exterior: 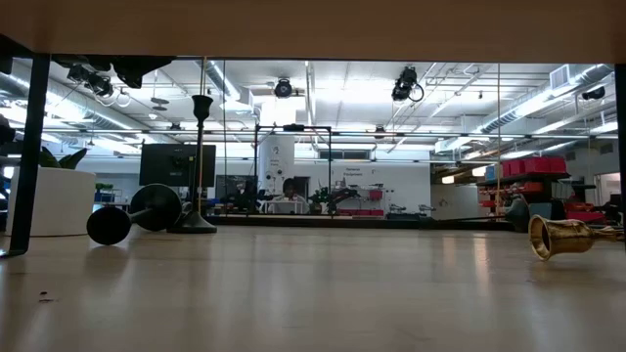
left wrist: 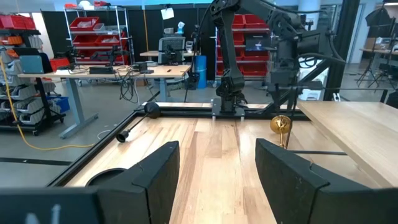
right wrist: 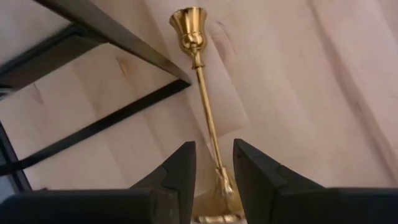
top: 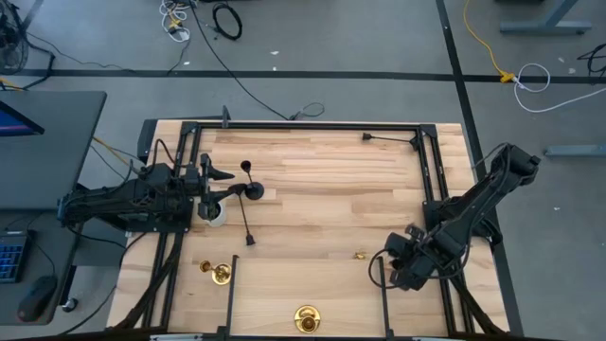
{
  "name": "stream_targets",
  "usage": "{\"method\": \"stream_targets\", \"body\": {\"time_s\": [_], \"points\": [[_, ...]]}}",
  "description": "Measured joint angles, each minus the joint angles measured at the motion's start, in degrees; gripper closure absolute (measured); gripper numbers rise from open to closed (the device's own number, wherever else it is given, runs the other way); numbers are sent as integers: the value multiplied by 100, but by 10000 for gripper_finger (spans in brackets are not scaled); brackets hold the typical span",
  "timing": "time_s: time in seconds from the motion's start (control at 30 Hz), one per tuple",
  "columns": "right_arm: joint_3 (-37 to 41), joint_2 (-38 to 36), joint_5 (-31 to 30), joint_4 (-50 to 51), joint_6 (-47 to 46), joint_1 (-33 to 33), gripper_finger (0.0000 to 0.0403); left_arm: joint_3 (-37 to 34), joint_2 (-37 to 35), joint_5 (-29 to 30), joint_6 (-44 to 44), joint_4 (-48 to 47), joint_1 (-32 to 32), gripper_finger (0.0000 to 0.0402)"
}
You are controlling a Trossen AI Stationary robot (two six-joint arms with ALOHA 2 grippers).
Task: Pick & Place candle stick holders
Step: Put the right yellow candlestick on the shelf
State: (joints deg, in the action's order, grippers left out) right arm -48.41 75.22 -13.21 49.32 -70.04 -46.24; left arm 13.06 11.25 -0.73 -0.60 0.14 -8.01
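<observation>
Right gripper (right wrist: 211, 177), near the tabletop's front-right corner, fingers parted above a lying brass holder (right wrist: 202, 81), not clenched. Left gripper (left wrist: 217, 168) spread, holding nothing, by the left edge.

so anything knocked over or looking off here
Yes. A black candle stick holder lies tipped on its side beside an upright one near the white pot. A brass holder lies flat on the table, its stem below the open fingers of the right gripper. The left gripper waits open by the pot.
</observation>
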Motion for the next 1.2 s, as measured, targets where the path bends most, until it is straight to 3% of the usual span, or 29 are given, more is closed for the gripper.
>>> {"method": "stream_targets", "body": {"time_s": [0.53, 1.2], "points": [[871, 0, 390, -1497, 0, -7, 297, 0, 0, 1, 2, 2, -2, 191], [1408, 2, 482, -2028, -208, -4, 297, 0, 0, 0, 2, 2, -1, 191]]}}
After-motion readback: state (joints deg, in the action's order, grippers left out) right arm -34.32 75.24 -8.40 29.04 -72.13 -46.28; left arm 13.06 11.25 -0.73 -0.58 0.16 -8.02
